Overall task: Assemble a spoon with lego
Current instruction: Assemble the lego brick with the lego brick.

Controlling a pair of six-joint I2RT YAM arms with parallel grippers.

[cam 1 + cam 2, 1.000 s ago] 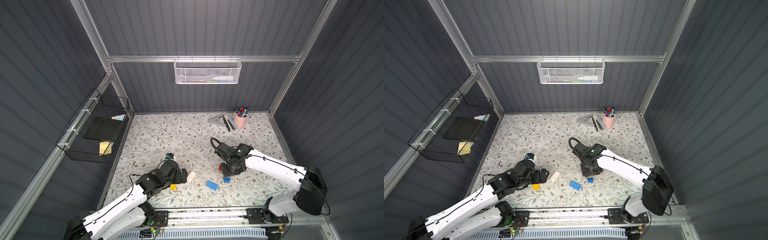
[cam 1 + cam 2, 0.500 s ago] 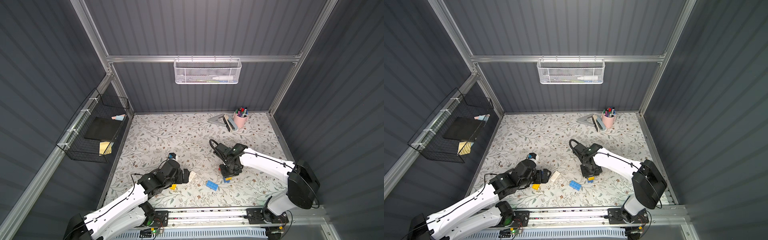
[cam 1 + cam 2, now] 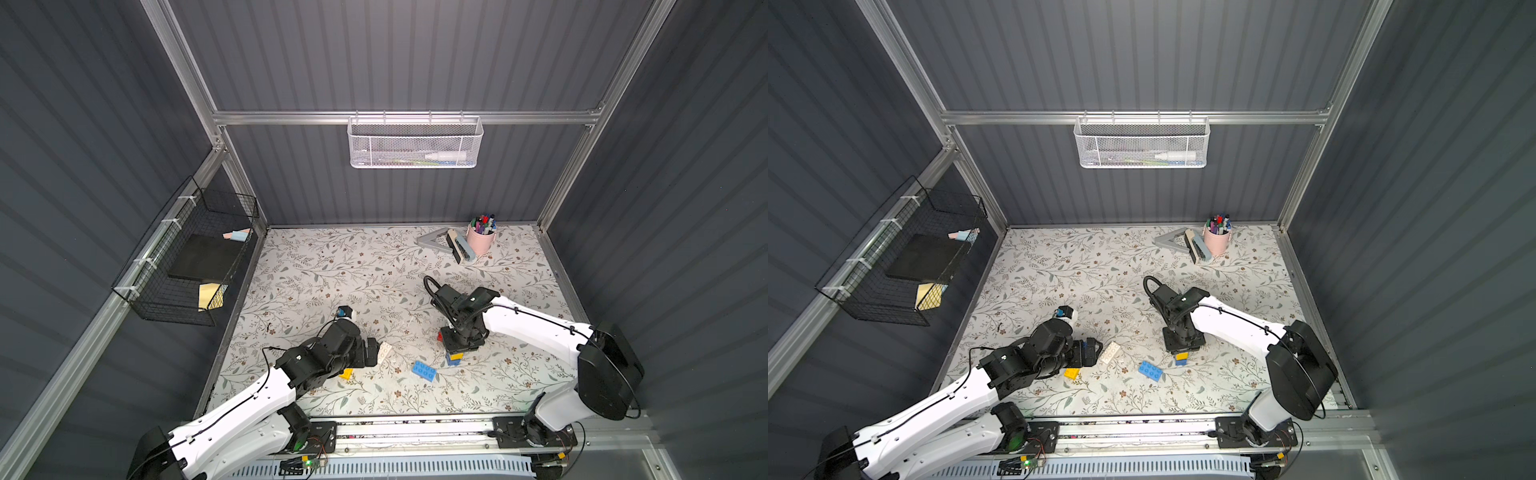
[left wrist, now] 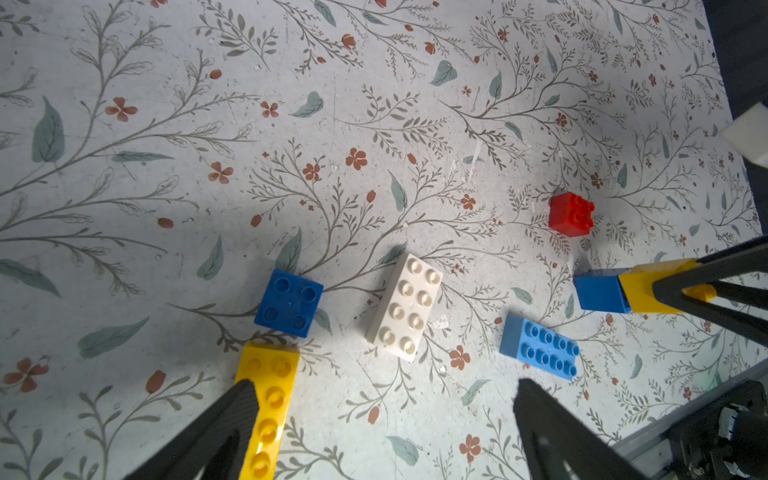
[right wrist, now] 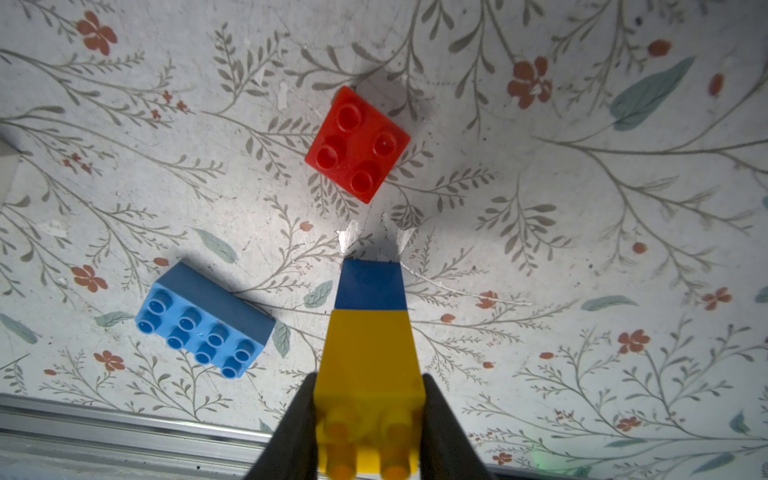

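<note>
Right wrist view: R gripper (image 5: 369, 399) is clamping a yellow brick (image 5: 368, 349), fingers pressing both its sides. That brick is sitting on a blue brick (image 5: 370, 284), blue end pointing down at the floral mat (image 5: 582, 166); contact w/ mat: can't tell. A light-blue oblong brick (image 5: 203, 320) is lying just beside, a red square brick (image 5: 357, 143) near, both studs up. In both top views the pair is showing lower centre-right of frame. L gripper (image 4: 384, 386) is hanging w/ jaws wide apart, gripping nothing, one finger just beside a yellow oblong brick (image 4: 270, 399). A blue square brick (image 4: 289, 301) & white oblong brick (image 4: 405, 307) are lying just beyond. A pink pen cup (image 3: 481, 241) is standing far back, upper right of mat.
</note>
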